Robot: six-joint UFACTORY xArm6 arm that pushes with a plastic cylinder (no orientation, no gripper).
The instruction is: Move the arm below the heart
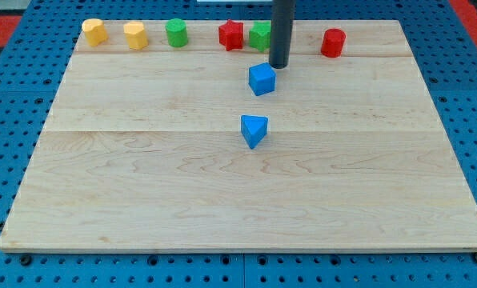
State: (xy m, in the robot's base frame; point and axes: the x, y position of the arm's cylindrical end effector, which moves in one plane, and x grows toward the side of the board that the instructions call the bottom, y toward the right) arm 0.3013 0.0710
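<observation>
My tip (279, 66) rests on the board near the view's top centre, just up and right of a blue cube (262, 79), close to it or touching. Two yellow blocks lie at the top left: one (94, 32) at the far left looks heart-like, and the other (135, 35) looks many-sided; their shapes are hard to tell. Both are far to the left of the tip. A blue wedge-shaped block (254, 130) lies below the cube, near the board's centre.
Along the top edge lie a round green block (176, 33), a red star-like block (231, 35), a green block (259, 36) partly hidden behind the rod, and a round red block (332, 42). The wooden board (142, 200) sits on a blue pegboard.
</observation>
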